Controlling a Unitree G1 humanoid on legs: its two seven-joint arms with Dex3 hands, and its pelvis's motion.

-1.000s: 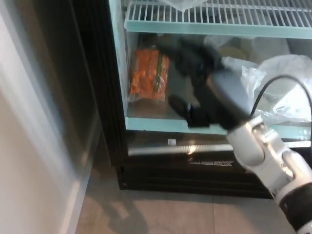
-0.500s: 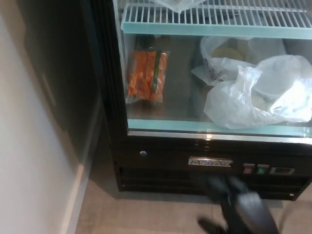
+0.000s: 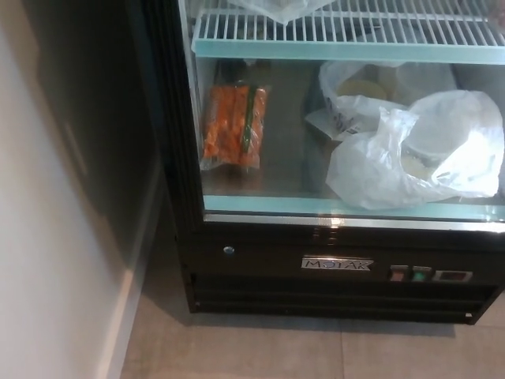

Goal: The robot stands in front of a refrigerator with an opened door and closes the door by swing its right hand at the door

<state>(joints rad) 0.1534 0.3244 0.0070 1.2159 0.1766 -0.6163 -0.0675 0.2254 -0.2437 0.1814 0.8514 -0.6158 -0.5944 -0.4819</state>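
A black refrigerator (image 3: 339, 276) fills the upper right of the head view. Its glass front (image 3: 284, 134) shows the bottom compartment under a white wire shelf (image 3: 339, 31). Inside, a bag of orange carrots (image 3: 233, 126) leans at the left and white plastic bags (image 3: 418, 150) lie at the right. A nameplate (image 3: 337, 264) and small buttons (image 3: 414, 274) sit on the black base panel. Neither of my hands shows in this view.
A white wall (image 3: 47, 260) runs down the left side, with a dark gap (image 3: 118, 142) between it and the refrigerator. Beige floor tiles (image 3: 300, 351) lie in front of the base.
My right arm and hand, in front of the glass a second ago, dropped to the bottom edge and then left the view. The camera has shifted slightly.
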